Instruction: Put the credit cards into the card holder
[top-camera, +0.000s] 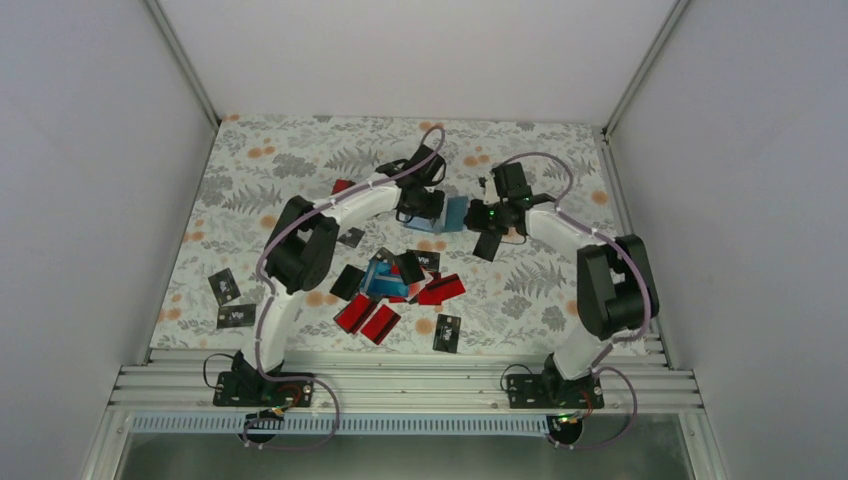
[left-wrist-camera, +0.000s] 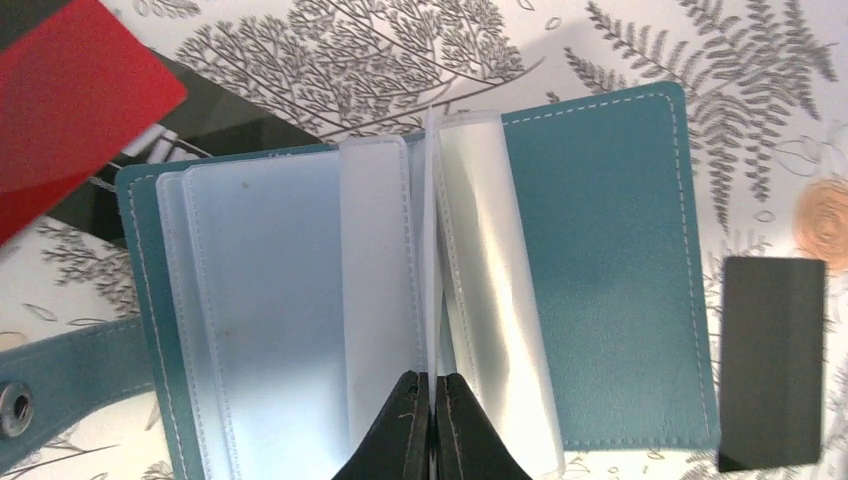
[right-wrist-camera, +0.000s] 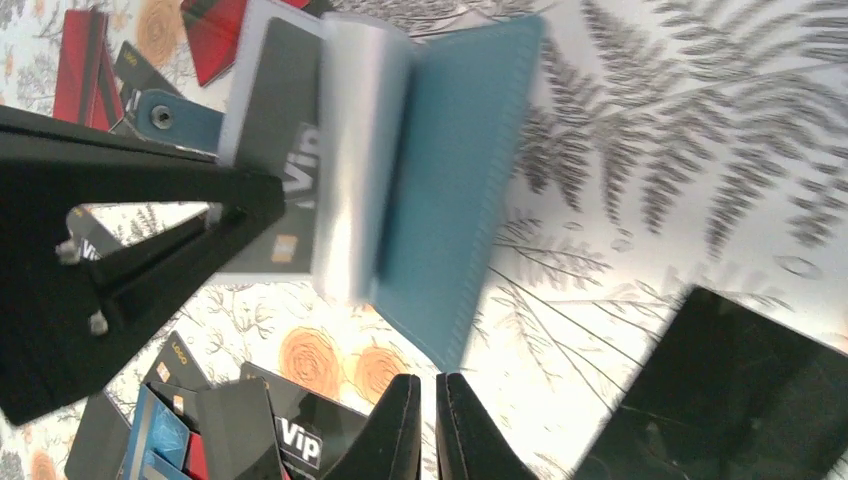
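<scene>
Card holder (left-wrist-camera: 610, 250) is laid open at the far middle of the table (top-camera: 560, 290). Left gripper (left-wrist-camera: 432, 425) is clamped shut on what looks like one clear sleeve (left-wrist-camera: 431, 250), so a pocket is being parted. Right gripper (right-wrist-camera: 428, 425) is closed, empty. One of the credit cards (top-camera: 400, 285) heaped nearby has to be picked next.

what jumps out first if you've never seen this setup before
The teal-blue soft stitched card holder lies open at the far middle of the floral tablecloth, its clear plastic sleeves fanned up, with the left tool shut on one sleeve. Toward the near edge sits a jumbled heap of glossy red, black and blue credit cards.
</scene>
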